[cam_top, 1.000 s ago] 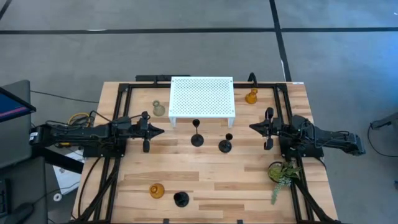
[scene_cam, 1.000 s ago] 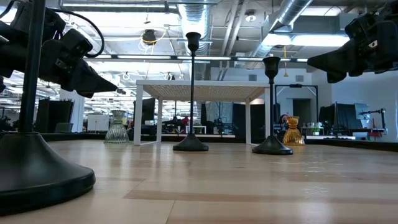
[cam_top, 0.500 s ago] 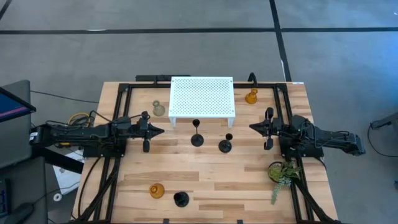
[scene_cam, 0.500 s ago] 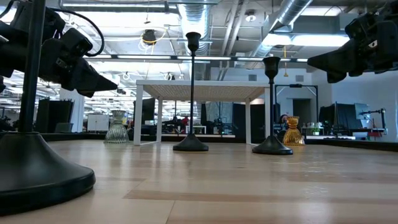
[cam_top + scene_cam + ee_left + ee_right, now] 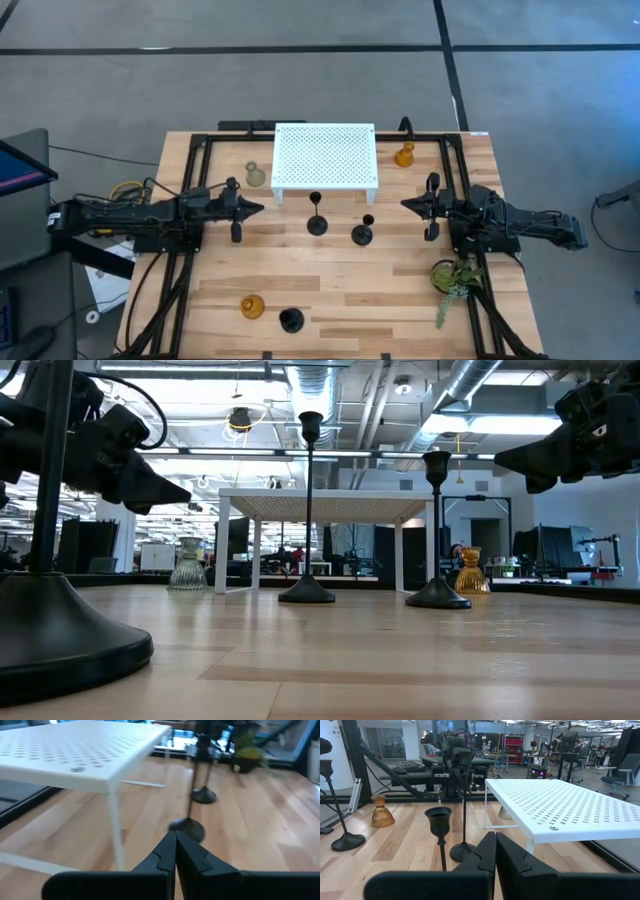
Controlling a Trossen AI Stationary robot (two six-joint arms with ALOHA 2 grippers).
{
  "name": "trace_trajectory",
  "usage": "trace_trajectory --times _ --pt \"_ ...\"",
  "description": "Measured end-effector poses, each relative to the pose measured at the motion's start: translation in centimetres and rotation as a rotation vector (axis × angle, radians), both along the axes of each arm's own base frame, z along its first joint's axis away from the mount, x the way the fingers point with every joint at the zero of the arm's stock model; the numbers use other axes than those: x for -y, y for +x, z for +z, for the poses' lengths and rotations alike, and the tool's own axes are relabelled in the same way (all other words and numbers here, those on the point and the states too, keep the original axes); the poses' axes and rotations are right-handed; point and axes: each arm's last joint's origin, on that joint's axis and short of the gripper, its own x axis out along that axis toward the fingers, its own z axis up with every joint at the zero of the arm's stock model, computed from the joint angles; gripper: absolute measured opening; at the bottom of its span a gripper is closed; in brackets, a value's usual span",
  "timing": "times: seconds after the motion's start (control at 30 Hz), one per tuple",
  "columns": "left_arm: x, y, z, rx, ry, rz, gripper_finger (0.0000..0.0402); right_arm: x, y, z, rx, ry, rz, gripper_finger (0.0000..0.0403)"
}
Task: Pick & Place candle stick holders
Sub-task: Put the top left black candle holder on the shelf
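Left claw (image 5: 257,210) clenched empty, right claw (image 5: 406,204) likewise, taller black thin-stemmed holder (image 5: 316,215) upright between them, round base

my white perforated rack (image 5: 324,152), two amber holders (image 5: 404,155) (image 5: 252,306), black stemmed holders (image 5: 316,222), clear glass holder (image 5: 256,175), green sprig (image 5: 452,280).

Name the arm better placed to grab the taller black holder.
Left. The left gripper points at the taller black holder from nearby with clear table between; the right gripper has the shorter black holder in the way. Both wrist views show fingers shut.
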Motion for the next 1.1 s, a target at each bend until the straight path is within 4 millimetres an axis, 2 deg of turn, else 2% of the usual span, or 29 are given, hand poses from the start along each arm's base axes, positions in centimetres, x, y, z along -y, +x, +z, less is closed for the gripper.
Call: trace_trajectory --times 0.17,0.53,0.8,1.1 --pt "-0.2 0.0 0.1 0.010 -0.014 0.054 0.0007 0.0 0.0 0.0 0.000 0.001 0.000 0.0000" --pt "-0.1 0.0 0.6 0.064 -0.023 0.043 0.0007 0.0 0.0 0.2 0.021 -0.002 -0.001 0.0000" --pt "0.3 0.0 1.3 0.141 -0.011 -0.118 0.0007 0.0 -0.1 1.3 0.134 -0.019 -0.001 0.0000" --pt "1.4 0.1 1.8 0.185 -0.031 -0.233 0.0007 0.0 -0.1 1.4 0.143 -0.021 0.000 0.0000"
